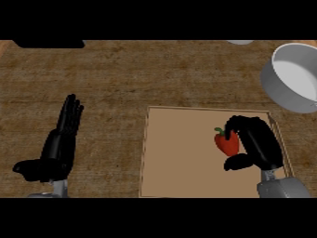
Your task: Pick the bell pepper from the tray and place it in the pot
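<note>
Fingers of my right hand [257,146] curl over the bell pepper [227,143], thumb low at its 6 o'clock side; I judge the grasp still open around it and not yet lifted. The pepper lies on the tray [178,153], right of the tray's centre. My left hand [58,148] rests with straight fingers on the counter [154,79] at 9 o'clock from the tray.

Risk: the pepper's rounded body may slip out toward 9 o'clock, its uncovered side, if the lift begins before the thumb seats under it. Risk: the pot [299,79] stands at 1 o'clock from the pepper, apparently tilted toward me; a low carry could strike its near rim.

Nothing stands between tray and pot. A dark object [49,44] sits at the counter's 11 o'clock edge, well apart.
</note>
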Available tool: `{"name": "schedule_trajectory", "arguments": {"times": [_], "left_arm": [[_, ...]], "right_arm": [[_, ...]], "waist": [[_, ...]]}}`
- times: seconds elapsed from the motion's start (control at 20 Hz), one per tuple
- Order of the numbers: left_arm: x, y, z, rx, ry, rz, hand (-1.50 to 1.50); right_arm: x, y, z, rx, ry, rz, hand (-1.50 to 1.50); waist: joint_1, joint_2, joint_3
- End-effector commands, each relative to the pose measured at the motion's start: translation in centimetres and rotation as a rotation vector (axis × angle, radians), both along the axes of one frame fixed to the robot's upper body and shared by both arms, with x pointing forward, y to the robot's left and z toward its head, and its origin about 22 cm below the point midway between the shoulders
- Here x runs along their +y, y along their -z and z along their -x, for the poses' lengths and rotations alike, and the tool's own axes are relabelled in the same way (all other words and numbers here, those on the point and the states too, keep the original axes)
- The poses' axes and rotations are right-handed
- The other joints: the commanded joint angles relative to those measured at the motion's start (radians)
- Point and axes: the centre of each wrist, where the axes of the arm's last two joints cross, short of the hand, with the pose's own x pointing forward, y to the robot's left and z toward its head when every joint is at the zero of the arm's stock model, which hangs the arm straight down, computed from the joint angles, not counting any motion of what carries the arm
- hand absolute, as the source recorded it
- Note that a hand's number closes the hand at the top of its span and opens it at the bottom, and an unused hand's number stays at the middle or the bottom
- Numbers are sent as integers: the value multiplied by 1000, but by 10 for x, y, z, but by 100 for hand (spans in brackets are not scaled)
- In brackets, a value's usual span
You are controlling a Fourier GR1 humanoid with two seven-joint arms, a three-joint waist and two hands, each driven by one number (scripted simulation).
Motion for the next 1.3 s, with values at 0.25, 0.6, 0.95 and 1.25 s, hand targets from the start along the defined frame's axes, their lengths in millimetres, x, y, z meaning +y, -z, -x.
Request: {"name": "schedule_trajectory", "arguments": {"times": [0.25, 0.6, 0.95, 1.25], "left_arm": [[-4, -10, -20, -13, 33, 7, 0], [-22, 2, -7, -23, 8, 13, 0], [10, 2, 12, 1, -22, 3, 0], [14, 5, -8, -4, -17, 14, 0]], "right_arm": [[95, -22, -61, 300, 230, 153, 150], [136, -80, -70, 9, 260, 6, 150], [138, -122, -50, -188, 408, 62, 150], [104, -135, -50, -221, 566, 67, 150]], "waist": [[32, 17, 11], [13, 7, 12], [4, 3, 11], [-2, 8, 11]]}}
